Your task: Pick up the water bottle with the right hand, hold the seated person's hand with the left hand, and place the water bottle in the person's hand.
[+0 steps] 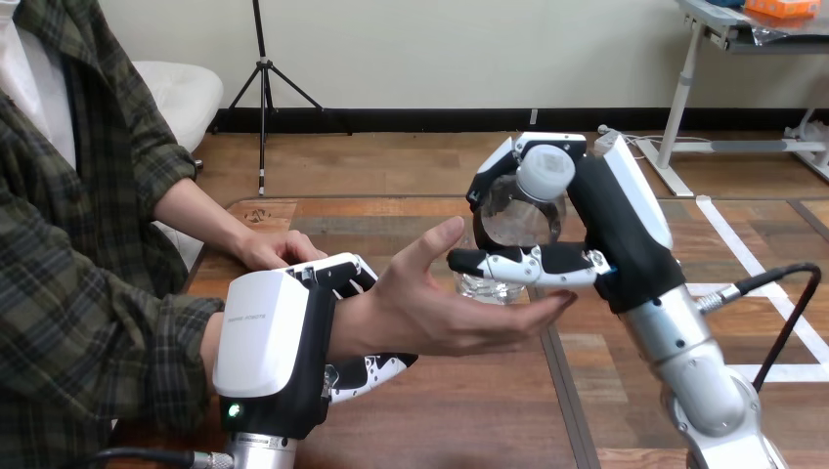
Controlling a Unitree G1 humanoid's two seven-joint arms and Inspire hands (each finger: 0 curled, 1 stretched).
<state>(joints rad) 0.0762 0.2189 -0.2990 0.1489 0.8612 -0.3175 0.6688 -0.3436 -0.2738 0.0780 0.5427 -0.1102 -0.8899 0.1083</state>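
Note:
A clear water bottle (pixel 518 210) with a white cap stands upright in my right hand (pixel 606 230), whose fingers and thumb are curled round it. The bottle's lower part is behind the fingers of the person's open, thumb-up hand (pixel 459 308), between them and the thumb. My left hand (pixel 283 337) is at the person's wrist, fingers curled over the top and thumb under it. The person's other hand (pixel 274 249) lies flat on the table behind my left hand.
The wooden table (pixel 469 420) stretches out in front of me, with bare surface near its front edge between my arms. The person sits at the left side, forearms reaching in over the table.

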